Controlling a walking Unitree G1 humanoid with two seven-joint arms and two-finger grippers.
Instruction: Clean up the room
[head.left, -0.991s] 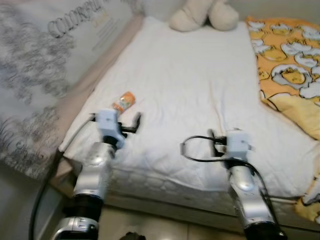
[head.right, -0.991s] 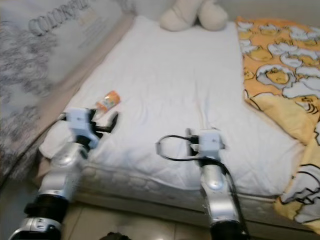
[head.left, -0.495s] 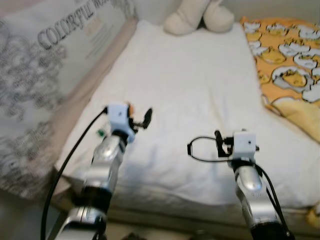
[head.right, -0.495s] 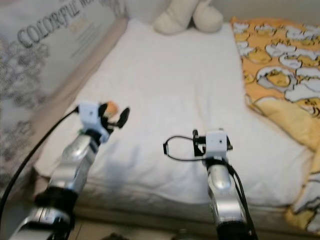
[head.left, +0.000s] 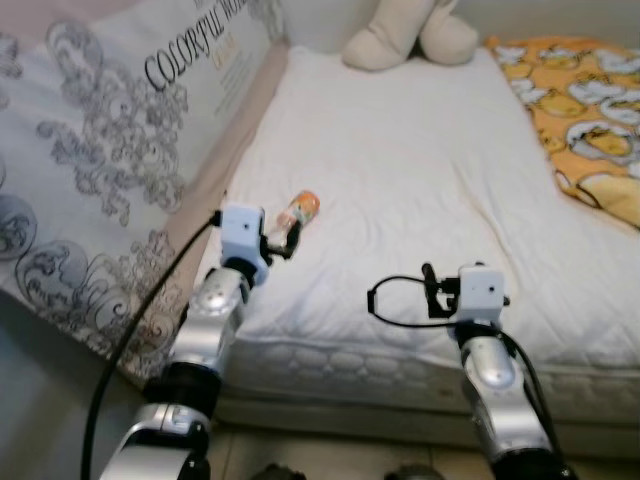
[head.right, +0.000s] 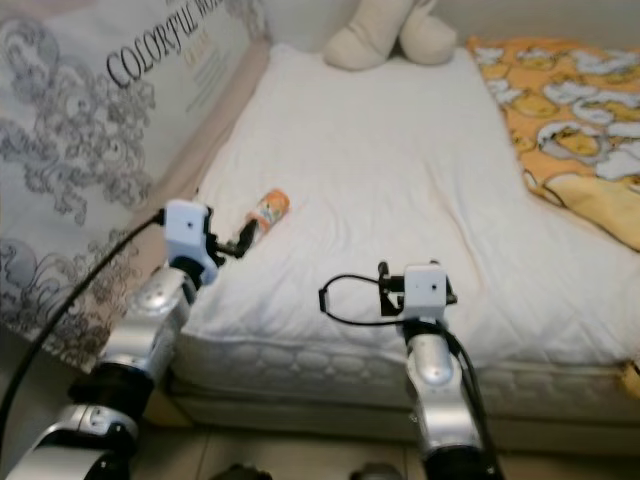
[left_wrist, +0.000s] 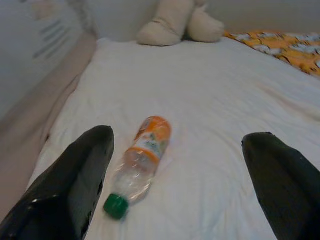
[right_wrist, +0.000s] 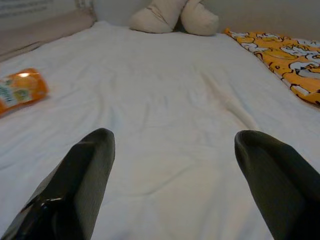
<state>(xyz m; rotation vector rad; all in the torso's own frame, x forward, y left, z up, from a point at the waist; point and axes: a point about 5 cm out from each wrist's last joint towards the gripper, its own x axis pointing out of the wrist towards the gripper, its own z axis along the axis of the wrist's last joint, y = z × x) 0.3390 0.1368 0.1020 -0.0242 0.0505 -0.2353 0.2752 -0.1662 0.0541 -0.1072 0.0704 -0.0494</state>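
Here the bottle (left_wrist: 141, 165) is lying on its side on the bed (head.left: 420, 170), near its wall-side edge. The left gripper (left_wrist: 180, 175) is hovering just short of it, fingers spread wide and empty; the right gripper (right_wrist: 175, 175), equally wide and empty, is hanging over the bed's foot edge.

Clear plastic bottle (left_wrist: 142, 162) — orange label, green cap; lying flat

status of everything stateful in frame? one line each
clear plastic bottle with orange label and green cap: capped, lying on its side on the white bed sheet, not held
left gripper: open, just short of the bottle
right gripper: open, empty, over the sheet
orange duck-print blanket: rumpled
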